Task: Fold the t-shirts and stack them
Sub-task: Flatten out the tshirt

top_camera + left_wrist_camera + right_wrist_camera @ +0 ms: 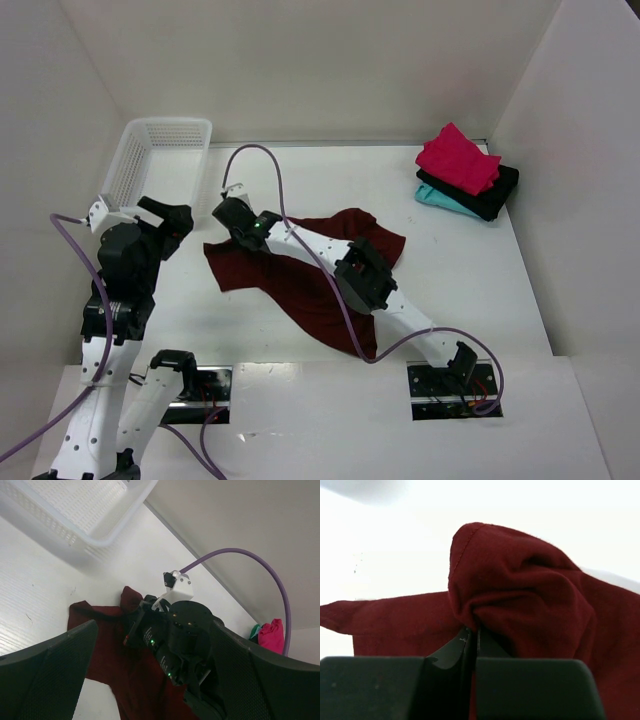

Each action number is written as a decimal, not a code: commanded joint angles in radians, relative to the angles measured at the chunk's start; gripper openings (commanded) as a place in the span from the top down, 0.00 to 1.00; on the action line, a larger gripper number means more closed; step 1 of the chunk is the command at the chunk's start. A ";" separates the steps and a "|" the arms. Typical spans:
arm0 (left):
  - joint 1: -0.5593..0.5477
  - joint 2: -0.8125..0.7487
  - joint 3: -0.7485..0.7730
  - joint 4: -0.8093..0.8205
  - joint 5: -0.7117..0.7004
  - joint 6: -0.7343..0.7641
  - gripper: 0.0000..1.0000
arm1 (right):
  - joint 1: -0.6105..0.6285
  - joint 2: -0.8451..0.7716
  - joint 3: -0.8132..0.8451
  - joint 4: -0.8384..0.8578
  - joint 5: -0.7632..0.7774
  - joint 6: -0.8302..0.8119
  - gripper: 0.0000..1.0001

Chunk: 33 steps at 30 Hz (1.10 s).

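A large dark maroon t-shirt (310,290) lies crumpled and partly spread in the middle of the table. My right gripper (233,214) reaches across it to its far left corner. In the right wrist view that gripper (475,632) is shut on a bunched fold of the maroon t-shirt (530,595). My left gripper (172,222) hovers just left of the shirt, open and holding nothing. Its wide-set fingers (50,675) frame the right arm and the maroon cloth (107,645). At the back right sits a folded stack: pink-red t-shirt (457,158) on a black one (497,190) on a teal one (438,198).
A white lattice basket (150,150) stands at the back left, close behind the left arm, and shows again as the basket (100,510) in the left wrist view. A purple cable (280,195) arcs over the right arm. White walls enclose the table on three sides.
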<state>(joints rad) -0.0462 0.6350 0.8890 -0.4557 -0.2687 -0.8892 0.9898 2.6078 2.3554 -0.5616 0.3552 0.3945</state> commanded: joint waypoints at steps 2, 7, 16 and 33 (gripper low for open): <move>0.008 -0.036 0.021 0.018 -0.024 0.010 0.00 | -0.030 -0.182 0.091 -0.040 0.063 -0.041 1.00; 0.008 -0.054 0.044 -0.005 -0.020 0.036 0.00 | -0.049 -0.457 0.042 0.006 -0.002 -0.075 1.00; 0.008 -0.140 -0.035 0.143 0.367 0.047 0.00 | -0.049 -0.691 0.278 -0.030 0.052 -0.168 1.00; 0.008 0.410 -0.064 0.299 0.644 0.104 0.00 | -0.180 -1.400 -0.814 0.223 0.136 0.068 1.00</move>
<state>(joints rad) -0.0433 0.9245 0.8245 -0.2902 0.3080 -0.7445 0.8189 1.2879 1.7341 -0.4007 0.4693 0.3442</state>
